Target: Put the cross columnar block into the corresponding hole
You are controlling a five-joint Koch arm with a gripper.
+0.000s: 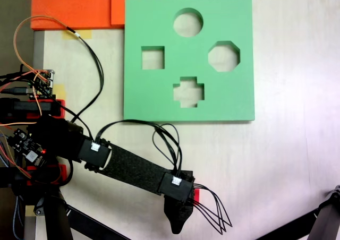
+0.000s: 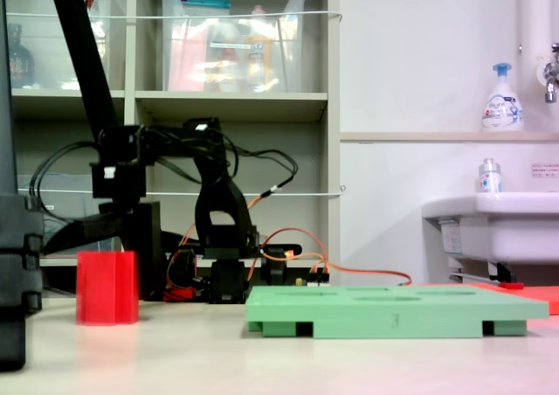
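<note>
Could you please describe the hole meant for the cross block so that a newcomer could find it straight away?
In the fixed view from above, find the green foam board on the pale table. It has four cutouts; the plus-shaped hole is the one nearest the arm. Its neighbours are round, square and octagonal.

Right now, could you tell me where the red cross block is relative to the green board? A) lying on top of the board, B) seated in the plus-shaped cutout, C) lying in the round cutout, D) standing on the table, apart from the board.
D: in a fixed view the red cross block stands on the table, apart from the green board, and the plus-shaped cutout is empty.
</note>
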